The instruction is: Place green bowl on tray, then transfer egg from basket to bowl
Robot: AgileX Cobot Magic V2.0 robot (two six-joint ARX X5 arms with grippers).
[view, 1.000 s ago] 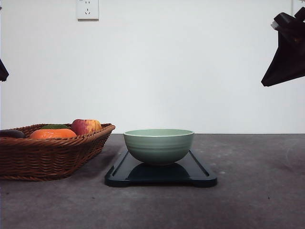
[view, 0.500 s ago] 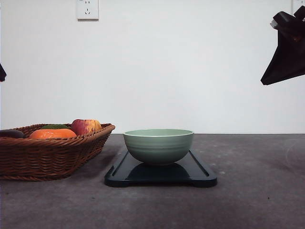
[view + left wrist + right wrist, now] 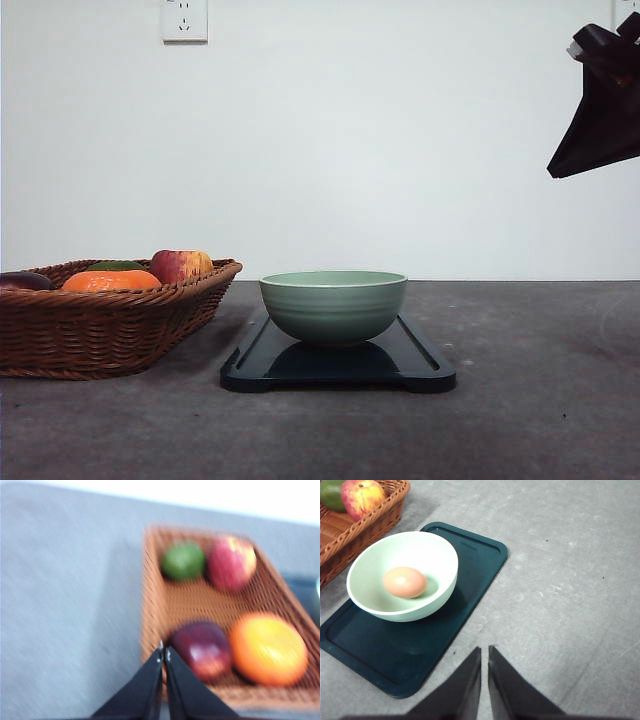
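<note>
Pale green and ridged, the green bowl (image 3: 333, 305) is sitting on the tray (image 3: 415, 362) at the middle of the grey surface (image 3: 540, 420), and the egg (image 3: 404, 582) is lying inside it. Just left of the tray, the basket (image 3: 100, 325) is holding an apple (image 3: 180, 265), an orange fruit (image 3: 110, 281), a green fruit (image 3: 183, 561) and a dark red fruit (image 3: 202, 649). The right gripper (image 3: 484, 652) is hanging above the surface right of the tray with its jaws closed and empty, while the left gripper (image 3: 163, 652) is hovering over the basket's edge, jaws closed and empty too.
</note>
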